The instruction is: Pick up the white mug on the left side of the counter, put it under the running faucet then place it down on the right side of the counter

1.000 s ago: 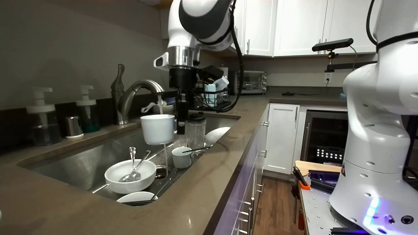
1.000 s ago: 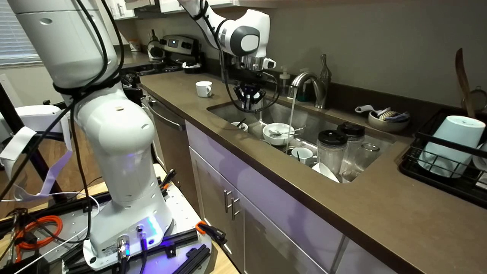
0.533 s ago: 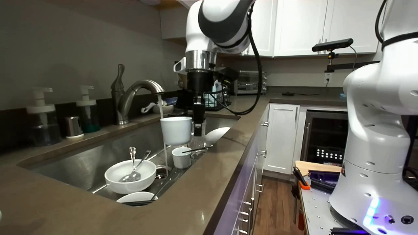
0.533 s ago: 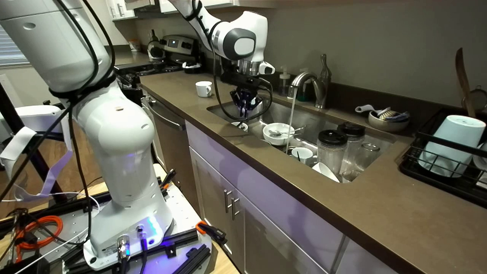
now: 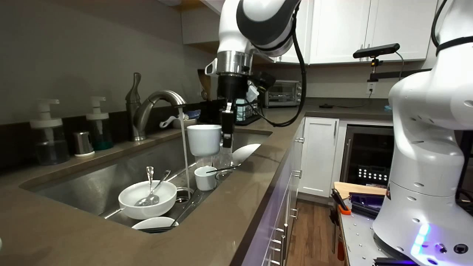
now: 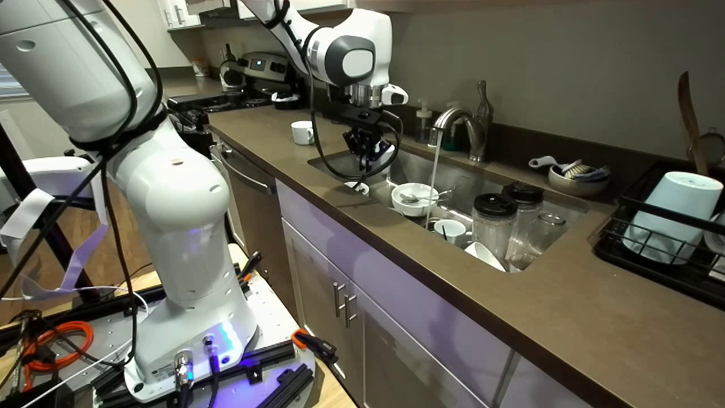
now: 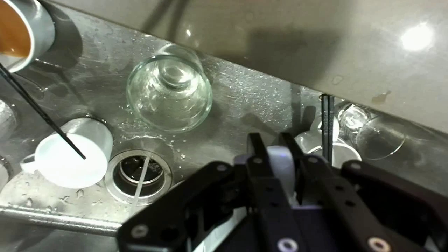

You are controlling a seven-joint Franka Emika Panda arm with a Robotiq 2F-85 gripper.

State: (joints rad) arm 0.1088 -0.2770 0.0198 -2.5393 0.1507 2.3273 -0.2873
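Note:
The white mug (image 5: 204,140) hangs roughly upright over the sink in an exterior view. My gripper (image 5: 226,142) is shut on its handle, which shows between the fingers (image 7: 272,141) as a white band of the mug (image 7: 281,168) in the wrist view. In an exterior view the gripper (image 6: 369,164) largely hides the mug. The faucet (image 5: 141,120) is running; its stream falls into the sink, beside the mug and apart from it. It also shows in an exterior view as the silver faucet (image 6: 477,133). The counter (image 5: 92,240) surrounds the sink.
Another white mug (image 6: 303,132) stands on the counter. The sink holds a bowl with spoons (image 5: 147,201), a small white cup (image 5: 205,179), lidded jars (image 6: 494,224) and a drinking glass (image 7: 169,92). A dish rack (image 6: 662,249) and soap bottles (image 5: 50,136) stand around it.
In an exterior view my gripper and the held mug have moved right, from in front of the water stream to beside it, and lately rose slightly. The faucet keeps running.

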